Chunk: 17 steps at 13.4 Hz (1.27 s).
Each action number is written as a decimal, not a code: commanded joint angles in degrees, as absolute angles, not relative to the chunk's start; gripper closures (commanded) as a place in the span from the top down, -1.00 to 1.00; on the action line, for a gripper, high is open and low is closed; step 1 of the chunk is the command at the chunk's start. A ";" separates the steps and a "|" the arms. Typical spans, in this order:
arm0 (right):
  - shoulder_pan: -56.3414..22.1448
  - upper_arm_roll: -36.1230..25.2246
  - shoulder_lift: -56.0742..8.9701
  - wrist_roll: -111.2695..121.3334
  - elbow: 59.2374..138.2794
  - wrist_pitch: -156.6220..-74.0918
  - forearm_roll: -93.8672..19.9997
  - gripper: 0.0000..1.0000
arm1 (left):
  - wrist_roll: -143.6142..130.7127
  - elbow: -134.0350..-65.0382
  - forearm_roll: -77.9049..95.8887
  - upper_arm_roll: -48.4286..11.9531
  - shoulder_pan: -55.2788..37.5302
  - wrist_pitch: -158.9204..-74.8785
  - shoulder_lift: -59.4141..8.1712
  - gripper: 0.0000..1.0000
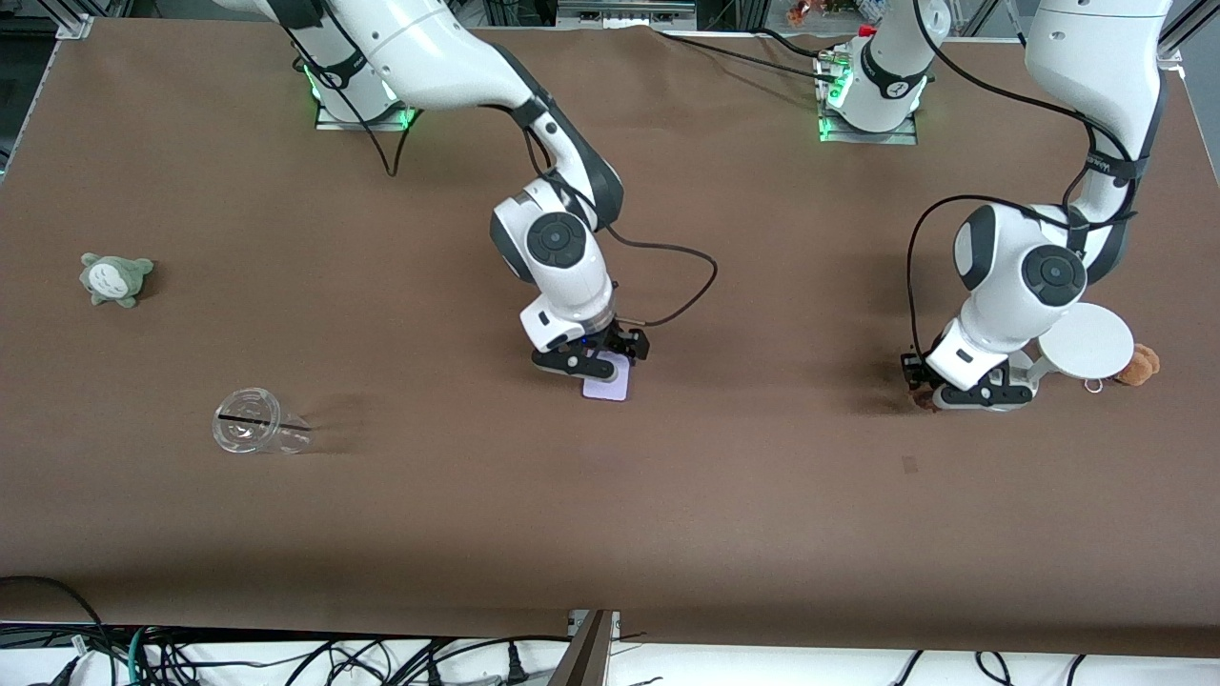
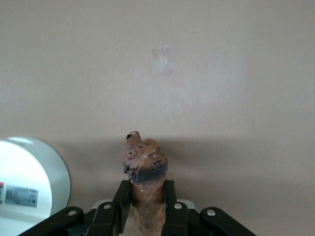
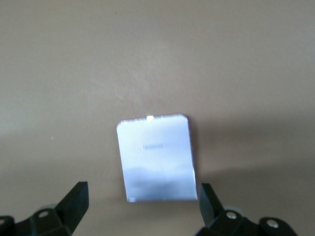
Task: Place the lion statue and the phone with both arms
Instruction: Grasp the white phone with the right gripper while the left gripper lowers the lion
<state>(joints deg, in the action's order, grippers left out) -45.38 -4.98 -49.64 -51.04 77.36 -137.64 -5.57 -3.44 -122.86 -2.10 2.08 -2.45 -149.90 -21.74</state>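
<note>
We see the right gripper [image 1: 593, 363] low over the middle of the brown table [image 1: 610, 495], its fingers [image 3: 74, 199] spread wide with the phone [image 1: 608, 383] lying flat on the cloth between them, touched by neither. In the front view the gripper covers the phone's farther edge; only the pale lavender end shows, at about five o'clock from the wrist.

The left gripper [image 1: 963, 395] sits low at the left arm's end of the table, its jaws clamped on the lion statue [image 2: 143, 169]. In the left wrist view we see the reddish-brown head poking out past the fingers; the body is visible between them. From the front only a dark brown scrap [image 1: 920, 400] shows at the gripper's nine o'clock, and we cannot tell whether it touches the cloth.

Just beside that gripper, at three o'clock, stands a white round stand [image 1: 1085, 345], partly cut off by the arm, with a brown plush [image 1: 1139, 366] half hidden past its rim.

Toward the right arm's end we see a grey-green plush [image 1: 115, 278] and, nearer the camera, a clear plastic cup [image 1: 255, 422] lying on its side.
</note>
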 commanded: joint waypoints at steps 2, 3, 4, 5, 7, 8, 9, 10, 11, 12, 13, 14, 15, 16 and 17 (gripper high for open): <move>-46.76 -5.80 -55.19 -51.94 70.49 -136.85 1.91 0.99 | 2.01 -128.40 -3.16 1.76 0.87 -153.01 -18.02 -1.00; -46.76 -5.71 -55.20 -51.86 70.66 -136.67 3.50 0.99 | 2.72 -129.10 -3.16 1.93 1.23 -154.24 -17.84 -1.00; -46.76 -5.71 -55.46 -51.86 70.75 -136.58 3.95 0.99 | 2.99 -129.63 -3.16 2.28 1.23 -155.12 -17.93 -1.00; -46.76 -5.80 -55.98 -51.77 70.66 -136.58 4.04 0.99 | 2.99 -129.73 -3.16 2.37 1.23 -155.65 -17.93 -1.00; -46.76 -5.80 -56.69 -51.77 70.66 -136.76 5.01 0.99 | 2.90 -129.81 -3.08 2.63 1.49 -157.23 -18.45 -1.00; -46.76 -5.80 -56.86 -51.85 70.58 -136.93 5.01 0.99 | 2.90 -130.42 -3.08 2.98 1.41 -158.89 -19.07 -1.00; -46.76 -5.80 -57.13 -51.86 70.58 -137.02 5.01 0.99 | 2.90 -130.52 -3.08 3.08 1.41 -160.65 -19.68 -1.00; -46.76 -5.80 -57.56 -52.20 70.58 -137.20 5.01 0.99 | 2.90 -130.34 -3.08 3.16 1.41 -160.84 -19.77 -1.00; -46.76 -5.80 -57.92 -52.64 70.49 -137.28 4.92 0.99 | 2.90 -130.34 -3.08 3.16 1.41 -160.84 -19.86 -1.00; -46.76 -5.80 -58.01 -52.82 70.49 -137.46 4.92 0.96 | 2.81 -130.34 -2.99 3.16 1.41 -160.93 -20.30 -1.00; -46.76 -5.71 -58.01 -52.82 70.49 -137.46 4.83 0.88 | 2.81 -130.25 -2.90 3.25 1.41 -161.01 -20.65 -0.80; -46.76 -5.71 -57.83 -52.65 70.49 -137.37 4.57 0.73 | 2.81 -130.08 -2.99 3.43 1.41 -161.02 -20.65 -0.64; -46.67 -5.71 -57.66 -52.12 70.49 -137.03 4.57 0.47 | 2.73 -129.82 -2.90 3.60 1.15 -161.02 -20.65 -0.25; -46.67 -5.71 -57.40 -52.03 70.49 -136.67 4.48 0.20 | 2.72 -129.55 -2.99 3.69 0.97 -160.93 -20.57 0.51; -46.67 -5.71 -57.22 -51.94 70.49 -136.15 4.48 0.00 | 2.81 -129.12 -2.99 3.69 1.05 -160.84 -20.39 1.00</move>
